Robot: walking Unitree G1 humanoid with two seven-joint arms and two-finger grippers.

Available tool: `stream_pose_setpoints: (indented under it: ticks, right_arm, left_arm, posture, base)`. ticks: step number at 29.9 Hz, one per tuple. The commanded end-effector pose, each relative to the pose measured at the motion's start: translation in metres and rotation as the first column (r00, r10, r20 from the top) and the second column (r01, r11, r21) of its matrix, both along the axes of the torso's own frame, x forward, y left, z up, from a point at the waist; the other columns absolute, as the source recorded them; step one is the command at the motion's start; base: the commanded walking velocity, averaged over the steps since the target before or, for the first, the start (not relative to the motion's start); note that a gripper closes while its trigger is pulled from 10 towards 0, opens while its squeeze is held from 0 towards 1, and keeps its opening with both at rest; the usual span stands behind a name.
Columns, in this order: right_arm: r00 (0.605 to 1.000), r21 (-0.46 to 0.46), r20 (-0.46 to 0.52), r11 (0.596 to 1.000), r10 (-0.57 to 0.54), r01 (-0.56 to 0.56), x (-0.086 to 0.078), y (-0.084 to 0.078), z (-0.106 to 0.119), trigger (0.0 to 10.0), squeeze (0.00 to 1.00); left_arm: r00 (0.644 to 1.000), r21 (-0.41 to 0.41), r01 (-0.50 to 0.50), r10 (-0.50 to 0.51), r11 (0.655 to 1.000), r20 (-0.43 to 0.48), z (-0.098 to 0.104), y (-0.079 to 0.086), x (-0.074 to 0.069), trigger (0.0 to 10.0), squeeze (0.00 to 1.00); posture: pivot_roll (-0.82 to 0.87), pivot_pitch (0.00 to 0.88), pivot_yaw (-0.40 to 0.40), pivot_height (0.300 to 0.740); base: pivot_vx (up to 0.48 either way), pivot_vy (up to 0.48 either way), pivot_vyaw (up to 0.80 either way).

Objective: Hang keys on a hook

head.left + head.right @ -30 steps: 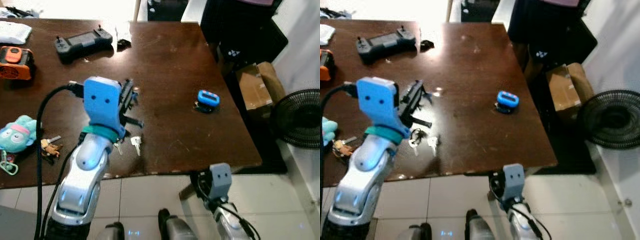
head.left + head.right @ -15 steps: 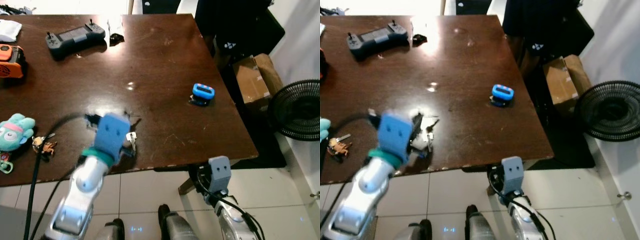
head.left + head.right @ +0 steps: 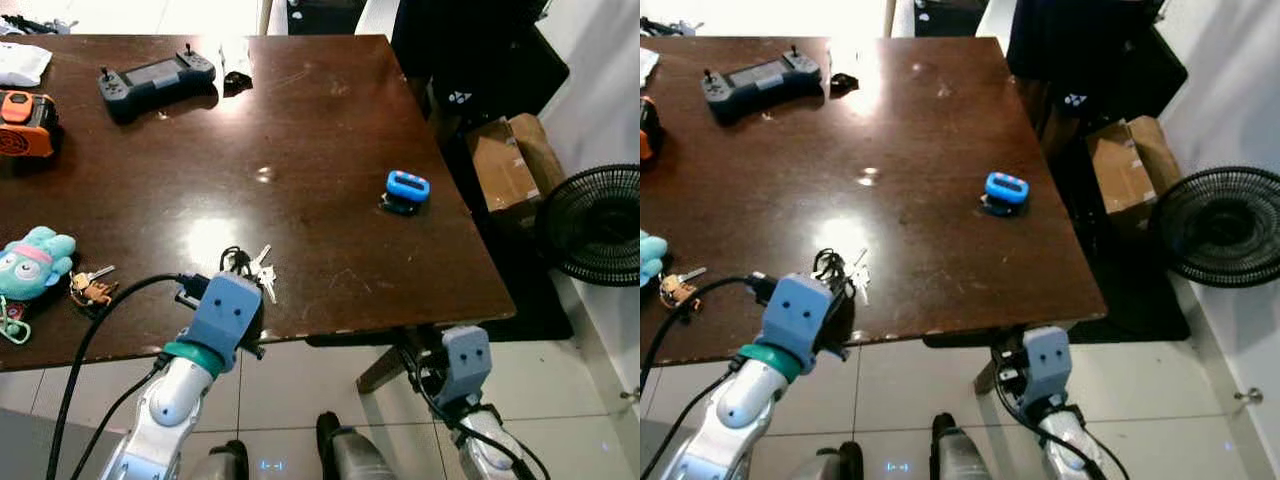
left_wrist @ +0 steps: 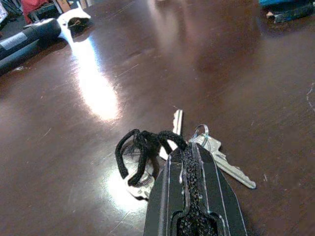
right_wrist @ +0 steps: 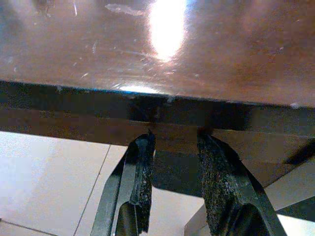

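A bunch of silver keys with a black cord loop lies on the dark brown table near its front edge. My left gripper is down at the keys, its two black fingers pressed together with the end of the cord running in between them. From the head, its blue wrist housing covers the fingers just in front of the keys. My right gripper hangs open below the table's front edge, its grey wrist housing low at the right. A small blue object sits on the table's right side.
A black game controller and an orange device lie at the back left. A teal plush toy and a second key bunch lie at the left. A cardboard box and a black fan stand right of the table.
My left arm has come down from above the table to the keys at the front edge, and its fingers have shut on the cord. The camera view has shifted slightly.
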State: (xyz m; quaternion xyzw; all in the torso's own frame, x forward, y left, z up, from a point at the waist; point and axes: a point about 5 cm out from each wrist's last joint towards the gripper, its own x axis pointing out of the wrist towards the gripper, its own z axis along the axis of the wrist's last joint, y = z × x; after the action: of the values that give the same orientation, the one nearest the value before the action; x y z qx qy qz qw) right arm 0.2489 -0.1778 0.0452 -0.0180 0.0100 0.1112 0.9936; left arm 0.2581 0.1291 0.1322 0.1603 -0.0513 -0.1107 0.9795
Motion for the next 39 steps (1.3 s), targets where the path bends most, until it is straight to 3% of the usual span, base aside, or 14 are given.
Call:
stream_pose_setpoints:
  ticks: [1, 7, 15, 21, 28, 39]
  right_arm:
    - [0.999, 0.013, 0.045, 1.0, -0.014, 0.014, 0.002, -0.003, 0.01, 10.0, 0.0]
    - [0.993, 0.041, 0.118, 0.999, -0.007, 0.002, 0.008, 0.004, 0.025, 10.0, 0.0]
    - [0.994, 0.042, 0.109, 0.999, -0.004, -0.001, 0.008, 0.005, 0.026, 10.0, 0.0]
    - [0.995, 0.045, 0.1, 0.999, 0.002, -0.006, 0.01, 0.007, 0.026, 10.0, 0.0]
    - [0.988, 0.065, 0.152, 0.998, 0.016, -0.026, 0.017, 0.013, 0.041, 10.0, 0.0]
    - [0.989, 0.062, 0.145, 0.998, 0.018, -0.028, 0.017, 0.014, 0.039, 10.0, 0.0]
  left_arm:
    - [1.0, -0.016, -0.006, 0.006, 1.0, 0.007, -0.001, 0.0, -0.002, 10.0, 0.0]
    - [0.998, -0.036, -0.036, 0.038, 0.999, 0.048, 0.005, 0.003, 0.0, 10.0, 0.0]
    - [0.997, -0.031, -0.053, 0.055, 0.998, 0.056, 0.005, 0.007, -0.001, 10.0, 0.0]
    - [0.995, -0.025, -0.061, 0.062, 0.998, 0.075, 0.006, 0.008, -0.001, 10.0, 0.0]
    - [0.994, -0.022, -0.042, 0.044, 0.999, 0.097, 0.01, 0.007, -0.003, 10.0, 0.0]
    - [0.994, -0.013, -0.029, 0.031, 0.999, 0.109, 0.012, 0.007, -0.004, 10.0, 0.0]
  posture:
    - [-0.05, 0.174, 0.003, 0.74]
    - [-0.05, 0.169, 0.006, 0.74]
    - [-0.05, 0.165, 0.005, 0.74]
    - [-0.04, 0.152, 0.001, 0.74]
    - [-0.04, 0.147, 0.001, 0.74]
    - [-0.04, 0.144, 0.002, 0.74]
  base:
    - [0.0, 0.0, 0.0]
    - [0.0, 0.0, 0.0]
    - [0.0, 0.0, 0.0]
    - [-0.329, 0.0, 0.0]
    - [-0.349, 0.0, 0.0]
    - [-0.376, 0.0, 0.0]
